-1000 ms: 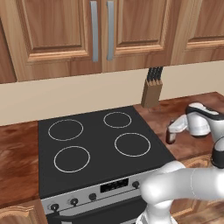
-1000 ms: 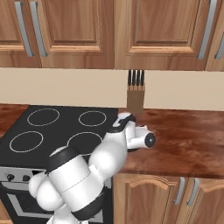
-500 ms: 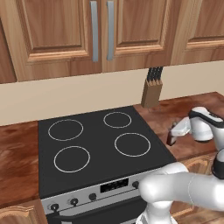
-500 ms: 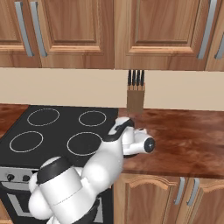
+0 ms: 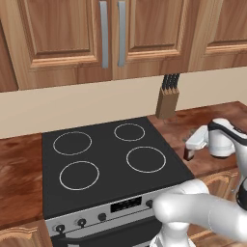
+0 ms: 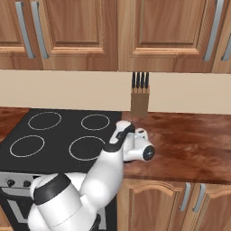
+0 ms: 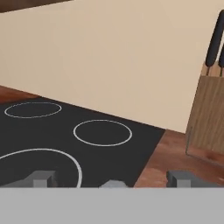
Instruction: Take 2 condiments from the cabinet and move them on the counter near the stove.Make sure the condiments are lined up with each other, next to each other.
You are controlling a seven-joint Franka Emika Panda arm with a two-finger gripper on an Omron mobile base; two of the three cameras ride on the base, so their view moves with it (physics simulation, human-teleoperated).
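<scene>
The gripper (image 5: 189, 153) sits low over the bench (image 5: 212, 120), just beside the right edge of the stove (image 5: 106, 159), near the bench's front edge. In the left base view a dark shape shows at the fingertips, too small to say whether it is a finger or a held item. In the hand view two grey fingertips (image 7: 40, 178) rise well apart at the bottom, with stove glass and bench surface visible between them; a small grey shape sits low between them, unidentified. The jaws therefore read as wide, with the small grey shape seen low between them.

The stove has four white ring burners on black glass, a silver front panel with knobs below. A wooden knife block (image 6: 140, 103) with dark handles stands on the bench against the pale back wall, just right of the stove's rear right corner, apart from the gripper. In the hand view the knife block (image 7: 210, 109) appears at the right, on the bench past the stove corner.

Closed wooden door cabinets (image 5: 72, 38) with metal bar handles hang above.

Neither condiment can be located.
</scene>
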